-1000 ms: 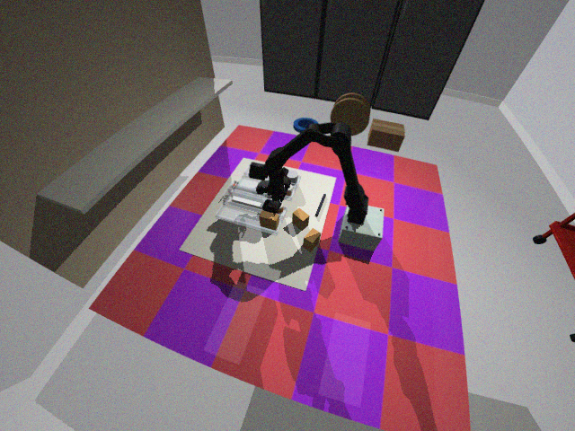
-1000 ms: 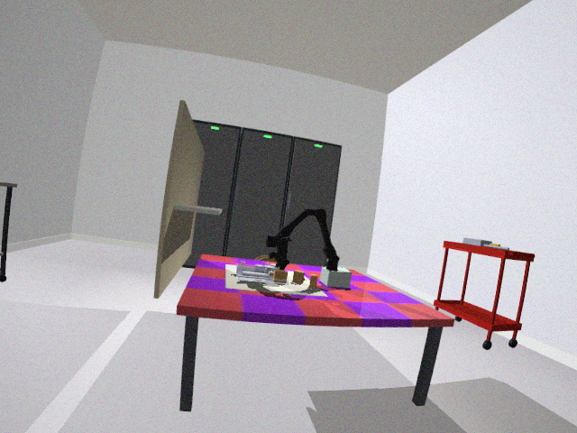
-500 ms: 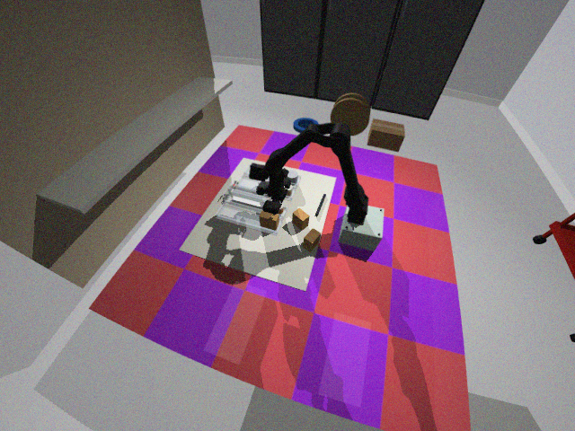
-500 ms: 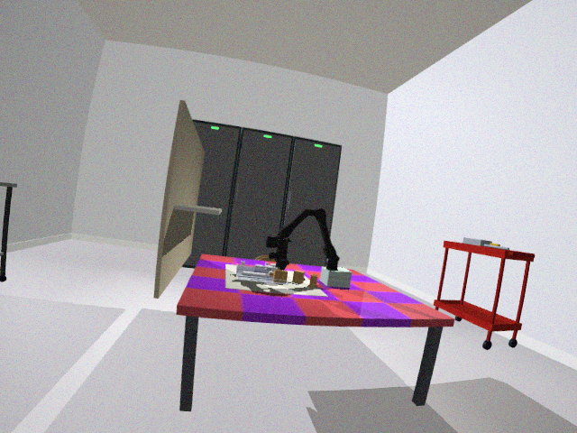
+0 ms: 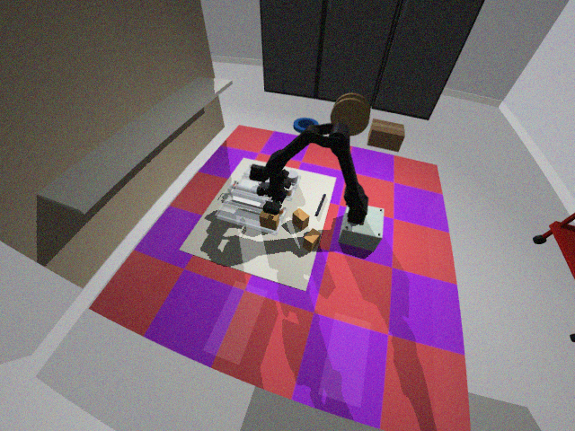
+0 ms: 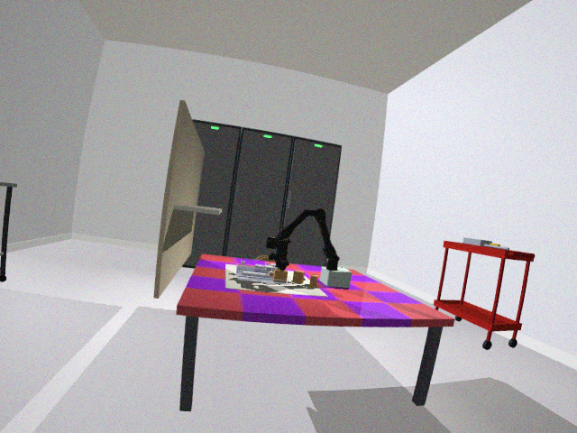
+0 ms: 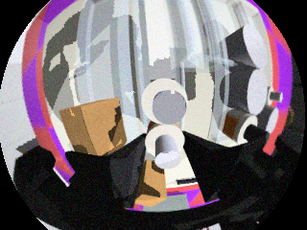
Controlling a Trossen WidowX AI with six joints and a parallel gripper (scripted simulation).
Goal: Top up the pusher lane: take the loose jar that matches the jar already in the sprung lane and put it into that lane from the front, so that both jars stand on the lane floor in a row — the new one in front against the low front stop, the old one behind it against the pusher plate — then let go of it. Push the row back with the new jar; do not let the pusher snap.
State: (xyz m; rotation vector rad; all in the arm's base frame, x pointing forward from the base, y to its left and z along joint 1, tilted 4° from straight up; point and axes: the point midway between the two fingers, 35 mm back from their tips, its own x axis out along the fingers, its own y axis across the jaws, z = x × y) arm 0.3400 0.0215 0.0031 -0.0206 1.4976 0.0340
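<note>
— On the pale mat (image 5: 260,259), what sits at the left?
— Clear lane racks (image 5: 241,200). Over their front end the gripper (image 5: 272,206) is clamped on a brown jar (image 5: 269,218), at the mouth of a lane.
— And further right?
— Two loose brown blocks (image 5: 300,217) (image 5: 311,239), then the arm's grey base (image 5: 362,230)

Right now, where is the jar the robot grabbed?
In the wrist view the grabbed jar sits in the middle, shut in the gripper, with the matching jar just beyond it and a brown block on its left.
</note>
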